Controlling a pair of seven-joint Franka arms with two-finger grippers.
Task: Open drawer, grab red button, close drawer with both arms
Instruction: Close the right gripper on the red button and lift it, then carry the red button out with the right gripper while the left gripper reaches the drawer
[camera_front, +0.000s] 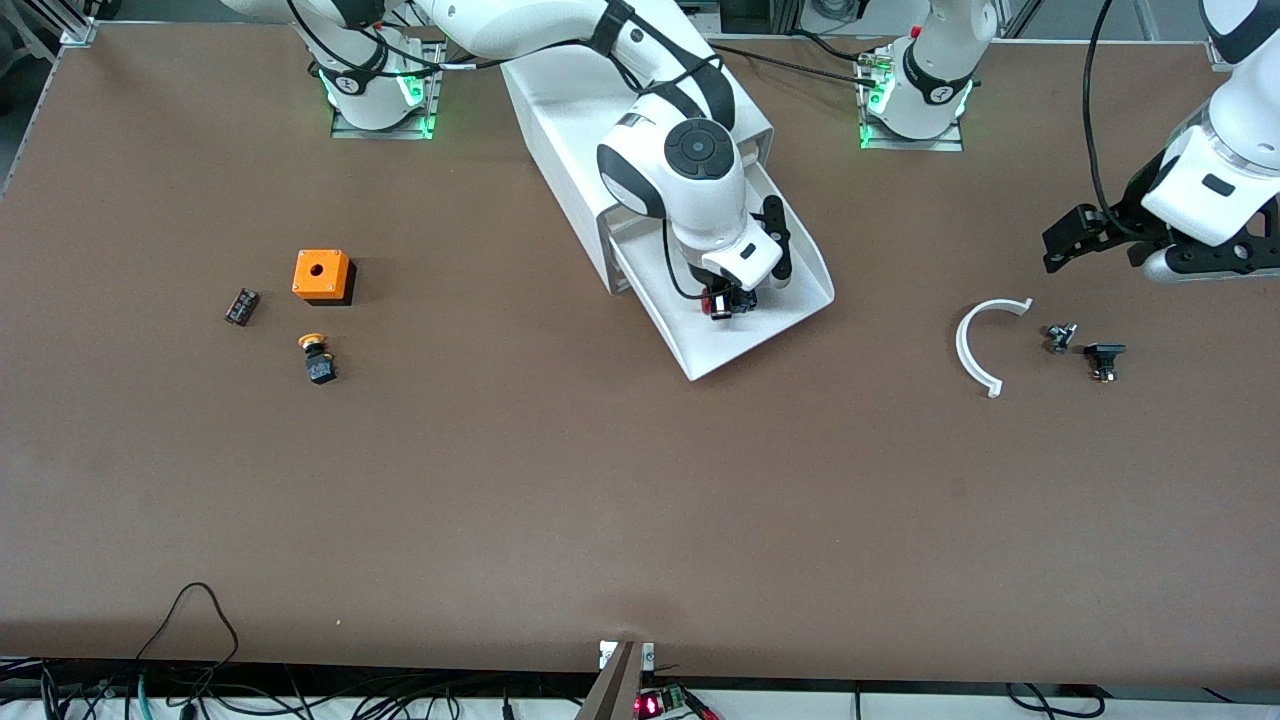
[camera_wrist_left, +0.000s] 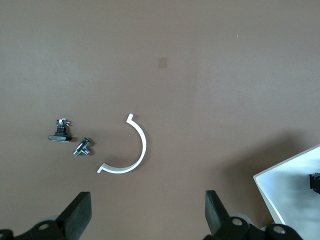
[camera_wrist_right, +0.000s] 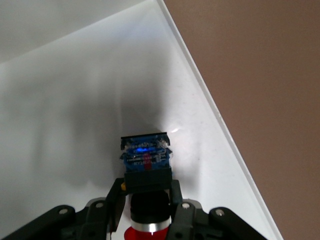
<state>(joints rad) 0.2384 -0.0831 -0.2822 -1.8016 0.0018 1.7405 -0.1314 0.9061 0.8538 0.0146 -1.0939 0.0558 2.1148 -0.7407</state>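
Note:
The white drawer (camera_front: 790, 320) is pulled far out of the white cabinet (camera_front: 570, 150). My right gripper (camera_front: 727, 298) is down in the drawer and shut on the red-capped button (camera_front: 718, 303). In the right wrist view its fingers (camera_wrist_right: 175, 197) clamp the button's black neck (camera_wrist_right: 148, 197), with the dark blue block body (camera_wrist_right: 146, 156) sticking out over the drawer floor (camera_wrist_right: 75, 125). My left gripper (camera_front: 1062, 245) is open and empty, up over the table at the left arm's end; its fingers (camera_wrist_left: 77, 215) show spread wide in the left wrist view.
A white half-ring (camera_front: 975, 345) and two small dark parts (camera_front: 1060, 337) (camera_front: 1104, 358) lie under the left gripper. At the right arm's end are an orange box (camera_front: 321, 275), a yellow-capped button (camera_front: 318, 358) and a small black part (camera_front: 241, 306).

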